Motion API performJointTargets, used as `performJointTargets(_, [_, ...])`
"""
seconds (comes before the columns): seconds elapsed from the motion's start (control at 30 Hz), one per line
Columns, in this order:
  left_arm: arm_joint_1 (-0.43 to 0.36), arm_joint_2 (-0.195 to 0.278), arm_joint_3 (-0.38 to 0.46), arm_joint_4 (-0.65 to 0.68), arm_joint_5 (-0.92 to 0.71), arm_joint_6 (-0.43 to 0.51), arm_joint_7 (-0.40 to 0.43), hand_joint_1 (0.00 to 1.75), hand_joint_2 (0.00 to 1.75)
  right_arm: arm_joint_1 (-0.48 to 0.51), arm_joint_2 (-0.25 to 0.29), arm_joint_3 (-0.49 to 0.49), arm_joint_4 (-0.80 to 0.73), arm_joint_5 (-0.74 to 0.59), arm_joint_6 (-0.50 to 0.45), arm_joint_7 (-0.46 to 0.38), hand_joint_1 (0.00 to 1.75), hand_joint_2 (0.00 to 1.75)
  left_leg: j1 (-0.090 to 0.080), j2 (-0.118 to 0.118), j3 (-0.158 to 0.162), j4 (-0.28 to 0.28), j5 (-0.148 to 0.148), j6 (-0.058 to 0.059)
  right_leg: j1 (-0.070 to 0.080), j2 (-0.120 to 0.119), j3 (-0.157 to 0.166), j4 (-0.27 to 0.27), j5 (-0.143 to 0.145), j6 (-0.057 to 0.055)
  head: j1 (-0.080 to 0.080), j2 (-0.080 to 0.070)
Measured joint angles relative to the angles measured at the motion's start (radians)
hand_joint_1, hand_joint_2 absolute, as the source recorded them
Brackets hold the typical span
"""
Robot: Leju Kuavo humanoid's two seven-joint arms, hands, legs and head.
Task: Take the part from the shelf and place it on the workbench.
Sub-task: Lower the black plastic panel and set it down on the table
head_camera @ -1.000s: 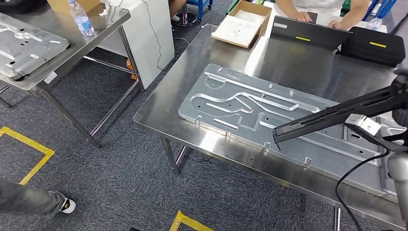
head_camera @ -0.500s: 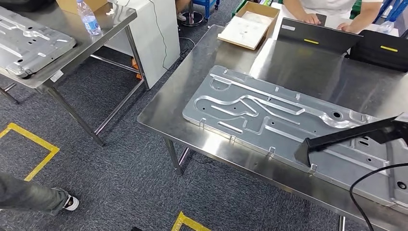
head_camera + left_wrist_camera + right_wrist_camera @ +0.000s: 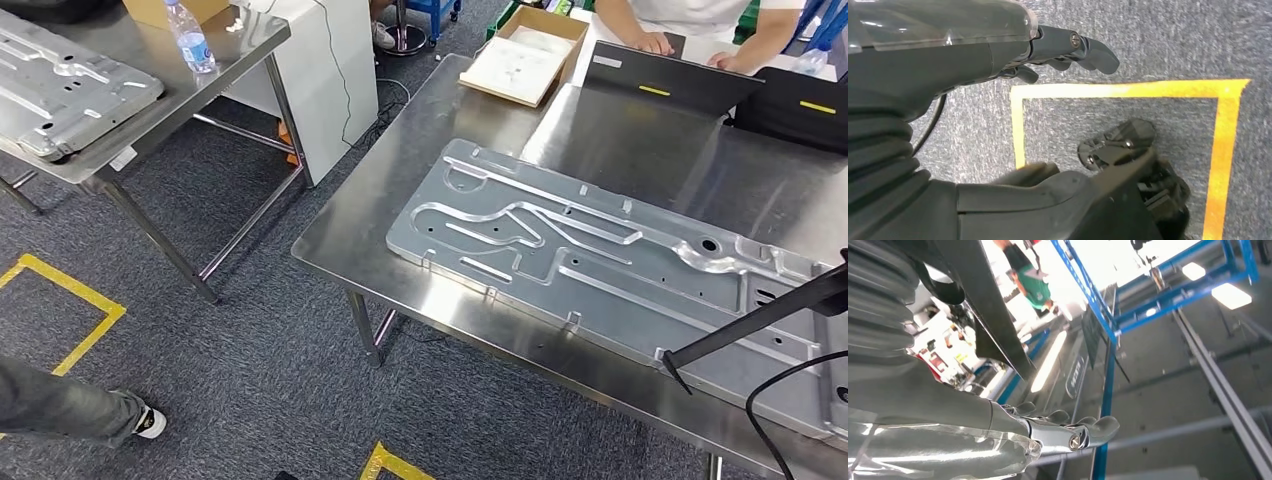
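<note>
The right hand's fingers [image 3: 1098, 429] lie nearly straight. The right hand [image 3: 948, 405] holds the long black part [image 3: 993, 315], as far as the wrist view lets me judge. The left hand [image 3: 948, 55] hangs over the floor, its fingers [image 3: 1093, 52] loosely apart around nothing.

From the head view the black part [image 3: 760, 320] slants in from the right, its tip low over the near edge of the workbench [image 3: 400, 190]. That tip is just past the near edge of the big stamped metal panel [image 3: 600, 260].

To set it down well, I would level the part first, then lower it flat onto bare steel beside the panel.

The head view gives the part's place over the bench. The right wrist view gives the hand itself and the blue racking [image 3: 1108, 340] beyond. The left wrist view adds yellow floor tape [image 3: 1128, 89].
</note>
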Motion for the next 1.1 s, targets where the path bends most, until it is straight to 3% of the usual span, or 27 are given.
performJointTargets(0.07, [0.001, 0.000, 0.000, 0.000, 0.003, -0.002, -0.004, 0.00, 0.00, -0.004, -0.015, -0.007, 0.009, -0.002, 0.022, 0.010, 0.00, 1.75, 0.004, 0.000, 0.011, -0.021, 0.010, 0.012, -0.002, 0.001, -0.010, 0.030, -0.024, 0.008, 0.000, 0.000])
performJointTargets(0.17, [0.000, 0.000, 0.001, 0.000, 0.004, -0.004, -0.008, 0.00, 0.00, -0.013, -0.032, -0.017, 0.027, 0.001, 0.054, 0.030, 0.00, 1.75, 0.004, -0.001, 0.017, -0.028, 0.011, 0.020, -0.001, 0.007, -0.097, 0.204, -0.108, 0.015, 0.001, 0.000])
performJointTargets(0.2, [0.000, 0.000, 0.001, 0.000, 0.004, -0.004, -0.009, 0.00, 0.00, -0.014, -0.035, -0.018, 0.035, 0.005, 0.066, 0.038, 0.00, 1.75, 0.004, -0.001, 0.017, -0.026, 0.009, 0.021, -0.001, 0.008, -0.123, 0.250, -0.118, 0.017, 0.001, 0.000])
performJointTargets(0.23, [0.001, 0.000, 0.001, 0.000, 0.004, -0.004, -0.010, 0.00, 0.00, -0.014, -0.039, -0.018, 0.044, 0.008, 0.083, 0.052, 0.00, 1.75, 0.003, -0.002, 0.018, -0.023, 0.006, 0.021, -0.002, 0.009, -0.133, 0.260, -0.107, 0.019, 0.001, 0.000])
performJointTargets(0.27, [0.001, 0.000, 0.001, 0.000, 0.005, -0.004, -0.011, 0.00, 0.00, -0.016, -0.048, -0.018, 0.054, 0.011, 0.109, 0.073, 0.00, 1.75, 0.003, -0.003, 0.020, -0.019, 0.002, 0.019, -0.003, 0.008, -0.123, 0.231, -0.078, 0.020, 0.001, 0.000])
performJointTargets(0.3, [0.002, 0.000, 0.001, 0.000, 0.006, -0.004, -0.012, 0.00, 0.00, -0.023, -0.063, -0.017, 0.068, 0.013, 0.152, 0.109, 0.00, 1.75, 0.004, -0.005, 0.021, -0.013, -0.003, 0.017, -0.005, 0.008, -0.095, 0.168, -0.038, 0.022, 0.001, 0.000])
performJointTargets(0.37, [0.001, 0.000, 0.002, 0.000, 0.012, -0.005, -0.019, 0.00, 0.00, -0.070, -0.118, 0.002, 0.121, 0.014, 0.308, 0.218, 0.00, 1.75, 0.000, -0.009, 0.017, 0.002, -0.015, 0.009, -0.006, 0.011, -0.044, 0.055, 0.010, 0.018, 0.001, 0.000])
performJointTargets(0.4, [0.001, 0.001, 0.003, 0.000, 0.015, -0.006, -0.024, 0.00, 0.00, -0.113, -0.153, 0.022, 0.159, 0.015, 0.401, 0.275, 0.00, 1.75, -0.003, -0.010, 0.012, 0.009, -0.019, 0.004, -0.005, 0.012, -0.032, 0.027, 0.017, 0.014, 0.001, 0.000])
performJointTargets(0.47, [0.000, 0.003, 0.006, 0.000, 0.024, -0.007, -0.032, 0.00, 0.00, -0.231, -0.228, 0.095, 0.251, 0.018, 0.573, 0.353, 0.00, 1.75, -0.007, -0.011, 0.003, 0.014, -0.023, -0.003, -0.003, 0.014, -0.037, 0.023, 0.015, 0.001, 0.001, 0.000])
performJointTargets(0.53, [0.000, 0.007, 0.007, 0.000, 0.031, -0.007, -0.037, 0.00, 0.00, -0.353, -0.288, 0.183, 0.334, 0.022, 0.677, 0.381, 0.00, 1.75, -0.007, -0.010, -0.001, 0.026, -0.031, -0.012, -0.008, 0.012, -0.040, 0.024, 0.016, -0.010, 0.000, 0.000])
performJointTargets(0.57, [-0.001, 0.009, 0.008, 0.000, 0.033, -0.007, -0.039, 0.00, 0.00, -0.407, -0.314, 0.223, 0.366, 0.024, 0.705, 0.387, 0.00, 1.75, -0.006, -0.008, -0.012, 0.053, -0.048, -0.018, -0.010, 0.010, -0.039, 0.023, 0.016, -0.015, 0.000, 0.000])
performJointTargets(0.67, [0.002, 0.011, 0.009, 0.000, 0.035, -0.007, -0.041, 0.00, 0.00, -0.531, -0.373, 0.315, 0.429, 0.024, 0.728, 0.397, 0.00, 1.75, 0.000, -0.001, -0.100, 0.235, -0.140, -0.031, -0.008, 0.000, -0.038, 0.022, 0.014, -0.023, 0.000, 0.000])
performJointTargets(0.7, [0.005, 0.011, 0.010, 0.000, 0.036, -0.007, -0.041, 0.00, 0.00, -0.561, -0.385, 0.339, 0.441, 0.024, 0.730, 0.400, 0.00, 1.75, 0.002, -0.001, -0.130, 0.290, -0.156, -0.032, -0.006, -0.002, -0.038, 0.022, 0.013, -0.025, 0.000, 0.000])
performJointTargets(0.73, [0.007, 0.011, 0.012, 0.000, 0.036, -0.007, -0.041, 0.00, 0.00, -0.585, -0.396, 0.359, 0.450, 0.023, 0.730, 0.402, 0.00, 1.75, 0.002, 0.000, -0.145, 0.312, -0.152, -0.030, -0.003, -0.004, -0.037, 0.022, 0.012, -0.026, 0.000, 0.000])
performJointTargets(0.77, [0.009, 0.011, 0.013, 0.000, 0.036, -0.007, -0.041, 0.00, 0.00, -0.605, -0.405, 0.376, 0.457, 0.022, 0.730, 0.404, 0.00, 1.75, 0.002, -0.001, -0.139, 0.292, -0.128, -0.025, 0.000, -0.004, -0.035, 0.022, 0.011, -0.027, 0.000, 0.000])
performJointTargets(0.87, [0.011, 0.014, 0.016, 0.000, 0.038, -0.007, -0.042, 0.00, 0.00, -0.656, -0.424, 0.411, 0.471, 0.017, 0.728, 0.405, 0.00, 1.75, -0.007, 0.001, -0.050, 0.089, -0.024, 0.009, 0.009, -0.006, -0.025, 0.019, 0.006, -0.028, 0.000, 0.000])
performJointTargets(0.93, [0.011, 0.017, 0.020, 0.000, 0.042, -0.007, -0.041, 0.00, 0.00, -0.681, -0.431, 0.435, 0.479, 0.007, 0.729, 0.405, 0.00, 1.75, -0.013, 0.007, -0.018, 0.020, -0.005, 0.023, 0.010, -0.005, -0.020, 0.013, 0.006, -0.023, 0.000, 0.000])
performJointTargets(1.03, [0.011, 0.018, 0.024, 0.000, 0.049, -0.006, -0.039, 0.00, 0.00, -0.705, -0.448, 0.476, 0.484, -0.030, 0.764, 0.405, 0.00, 1.75, -0.010, 0.011, 0.001, -0.010, 0.005, 0.027, 0.009, -0.004, -0.010, 0.000, 0.007, -0.007, 0.001, 0.000])
performJointTargets(1.1, [0.011, 0.018, 0.025, 0.000, 0.049, -0.006, -0.038, 0.00, 0.00, -0.723, -0.465, 0.499, 0.486, -0.059, 0.796, 0.406, 0.00, 1.75, -0.005, 0.011, 0.020, -0.041, 0.020, 0.032, 0.009, 0.000, -0.025, 0.044, -0.025, -0.001, 0.001, 0.000])
